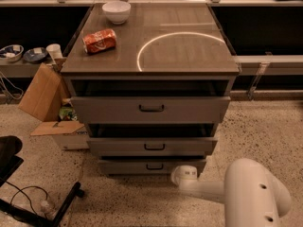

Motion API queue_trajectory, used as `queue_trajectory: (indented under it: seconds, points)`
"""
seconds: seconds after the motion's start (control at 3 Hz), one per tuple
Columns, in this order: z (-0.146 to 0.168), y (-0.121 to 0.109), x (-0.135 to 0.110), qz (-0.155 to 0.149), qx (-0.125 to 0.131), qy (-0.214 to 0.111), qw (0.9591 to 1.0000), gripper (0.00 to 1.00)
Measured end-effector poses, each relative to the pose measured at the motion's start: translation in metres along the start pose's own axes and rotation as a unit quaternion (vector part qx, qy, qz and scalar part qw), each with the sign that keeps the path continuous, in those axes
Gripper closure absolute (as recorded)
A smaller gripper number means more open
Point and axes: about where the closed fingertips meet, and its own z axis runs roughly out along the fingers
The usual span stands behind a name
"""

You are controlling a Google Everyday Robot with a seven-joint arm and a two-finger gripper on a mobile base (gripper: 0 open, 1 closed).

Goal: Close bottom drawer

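The bottom drawer (151,166) is the lowest and narrowest grey-brown front of the cabinet, with a small dark loop handle (154,166). It stands out only a little, less than the two drawers above it. My gripper (182,175) is at the end of the white arm (255,197), low to the floor. It sits right at the right part of the bottom drawer's front. The gripper's tip is hidden behind the white wrist.
The middle drawer (152,146) and top drawer (150,109) stand partly open. A white bowl (116,11) and a red can (99,40) lie on the cabinet top. A cardboard box (45,96) stands at the left. A chair base (57,207) and cables lie at the lower left.
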Motion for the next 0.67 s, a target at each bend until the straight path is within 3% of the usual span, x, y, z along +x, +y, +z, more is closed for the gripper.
queue_trajectory:
  seconds: [0.33, 0.67]
  points:
    - [-0.064, -0.002, 0.046, -0.01, 0.016, 0.034, 0.9992, 1.0]
    - [-0.147, -0.004, 0.104, -0.026, 0.012, 0.069, 0.9972, 1.0]
